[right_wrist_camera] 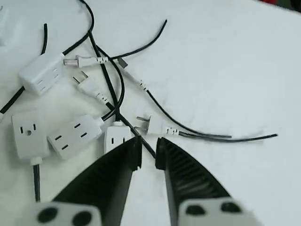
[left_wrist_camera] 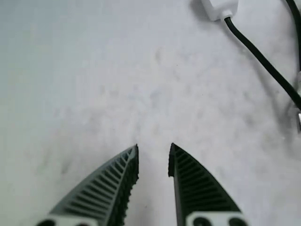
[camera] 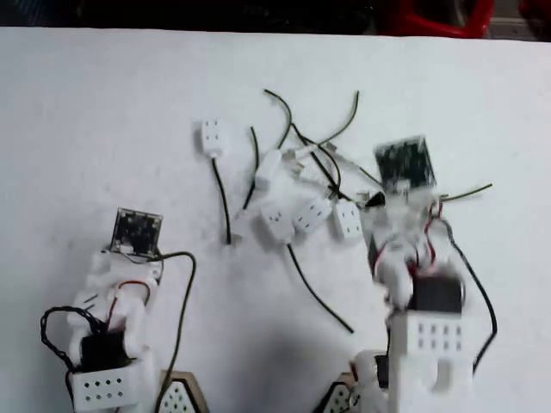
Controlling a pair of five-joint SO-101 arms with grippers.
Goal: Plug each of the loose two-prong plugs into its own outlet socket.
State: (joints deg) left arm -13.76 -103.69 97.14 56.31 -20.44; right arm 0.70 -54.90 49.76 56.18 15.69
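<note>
Jaws of the right gripper [right_wrist_camera: 148, 147] sit slightly apart, holding nothing. Just past their tips lies a loose two-prong plug [right_wrist_camera: 145, 124], its metal prongs bare, beside a white outlet socket [right_wrist_camera: 116, 136]. Jaws of the left gripper [left_wrist_camera: 154, 153] are apart over bare tabletop [left_wrist_camera: 94, 94]; another socket [left_wrist_camera: 218, 7], black-corded, lies well beyond.

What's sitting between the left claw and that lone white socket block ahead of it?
Nothing. In the left wrist view, bare white table stretches from the left gripper to the socket block; its black cord trails off to one side.
</note>
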